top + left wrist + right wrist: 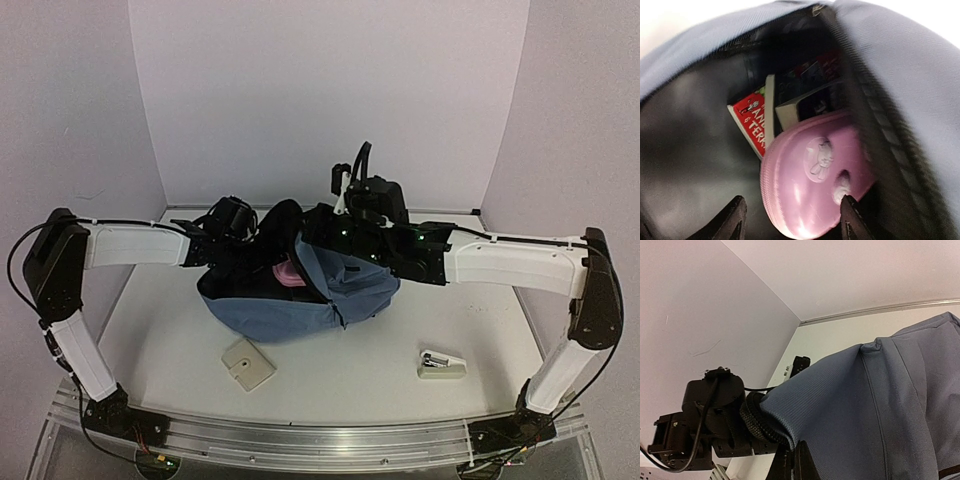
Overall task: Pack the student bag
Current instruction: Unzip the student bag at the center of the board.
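Loading step, by appearance: right claw (792, 464) pinches the rim of the student bag (300, 315), holding its mouth open around the left claw (794, 216) — spread, pink case (810, 185) lying between its fingers (737, 220) — which should next back out cleanly.

One slate-blue fabric backpack (300, 312). Inside it: one glossy pink oval case (810, 185) and three books, one red-covered (751, 122), two dark-covered (790, 112). In front of it: one beige square pad (248, 364) and one small white stapler (441, 364).

Slate-blue student bag (300, 315) lies slumped, its main compartment unzipped
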`<state>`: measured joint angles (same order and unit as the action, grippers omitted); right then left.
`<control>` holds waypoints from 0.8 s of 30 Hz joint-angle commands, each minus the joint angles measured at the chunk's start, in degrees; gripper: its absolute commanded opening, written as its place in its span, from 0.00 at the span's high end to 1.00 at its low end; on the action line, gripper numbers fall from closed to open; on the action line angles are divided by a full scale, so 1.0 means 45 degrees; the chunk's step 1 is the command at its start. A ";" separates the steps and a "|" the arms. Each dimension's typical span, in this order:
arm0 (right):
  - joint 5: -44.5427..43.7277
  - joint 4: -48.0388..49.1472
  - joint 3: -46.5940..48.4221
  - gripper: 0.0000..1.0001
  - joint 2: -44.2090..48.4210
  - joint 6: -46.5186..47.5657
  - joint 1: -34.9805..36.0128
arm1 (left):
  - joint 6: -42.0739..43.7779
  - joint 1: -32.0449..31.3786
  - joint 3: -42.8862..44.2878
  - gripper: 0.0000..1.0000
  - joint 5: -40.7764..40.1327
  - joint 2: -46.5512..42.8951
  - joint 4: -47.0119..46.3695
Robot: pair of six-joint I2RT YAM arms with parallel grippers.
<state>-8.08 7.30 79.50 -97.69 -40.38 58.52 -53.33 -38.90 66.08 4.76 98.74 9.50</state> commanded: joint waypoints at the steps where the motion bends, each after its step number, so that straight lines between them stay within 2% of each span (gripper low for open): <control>1: -0.0010 0.1425 -0.0004 1.00 0.0986 0.0045 0.0099 | 0.0166 -0.0194 0.0653 0.40 0.0459 0.0704 -0.0281; 11: -0.0160 0.1406 -0.0243 1.00 0.1223 0.0088 0.0096 | -0.0091 -0.0917 0.2122 0.57 0.0976 0.1889 -0.1316; 15: -0.0199 0.1405 -0.0329 1.00 0.1286 0.0048 0.0097 | 0.0033 -0.1254 0.3199 0.58 0.1073 0.2664 -0.0981; 19: -0.0308 0.1353 -0.0408 1.00 0.1370 0.0074 0.0089 | 0.0084 -0.1271 0.2879 0.55 0.0848 0.2500 -0.0947; 24: -0.0615 0.1182 -0.0515 1.00 0.1435 0.0318 0.0093 | 0.0463 -0.1263 0.1209 0.39 -0.0626 0.0580 -0.0366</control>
<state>-9.53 8.02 76.83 -95.38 -40.25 58.52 -53.38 -44.27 75.68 6.78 109.73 6.95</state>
